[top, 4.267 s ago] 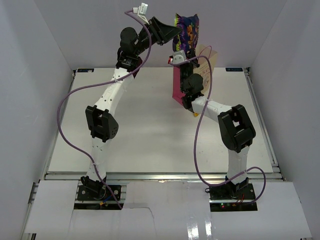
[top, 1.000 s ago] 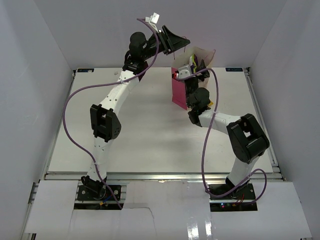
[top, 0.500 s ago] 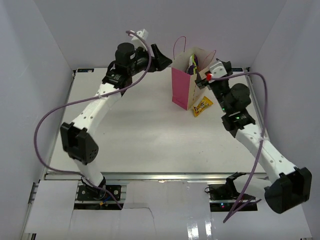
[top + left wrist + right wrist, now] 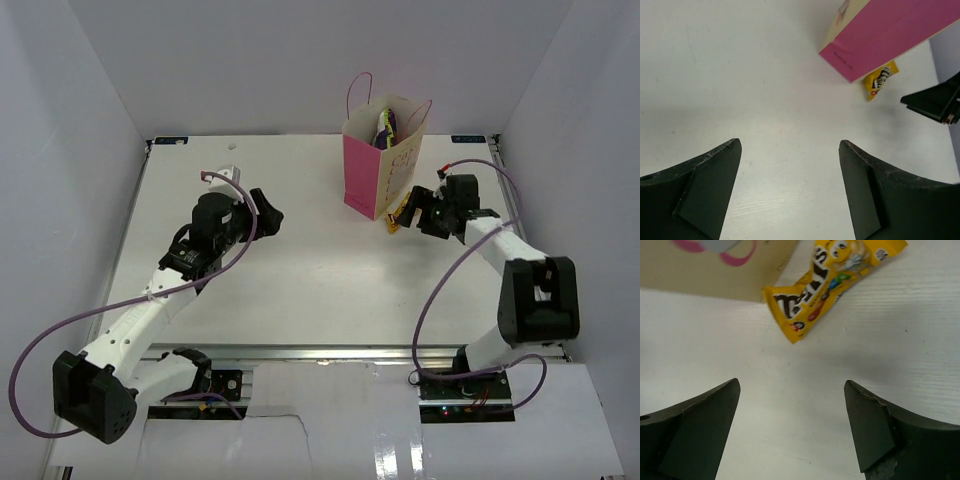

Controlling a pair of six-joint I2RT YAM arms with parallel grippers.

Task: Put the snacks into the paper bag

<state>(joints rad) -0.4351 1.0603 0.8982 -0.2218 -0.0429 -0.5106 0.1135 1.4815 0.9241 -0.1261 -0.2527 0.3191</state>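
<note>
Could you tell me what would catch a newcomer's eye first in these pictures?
The upright paper bag, cream with a bright pink side, stands toward the back of the table, with snacks showing in its mouth. A yellow candy packet lies beside its base, just ahead of the open right gripper.

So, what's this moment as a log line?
left pincer open, empty | right pincer open, facing yellow packet | yellow packet beside paper bag
</note>
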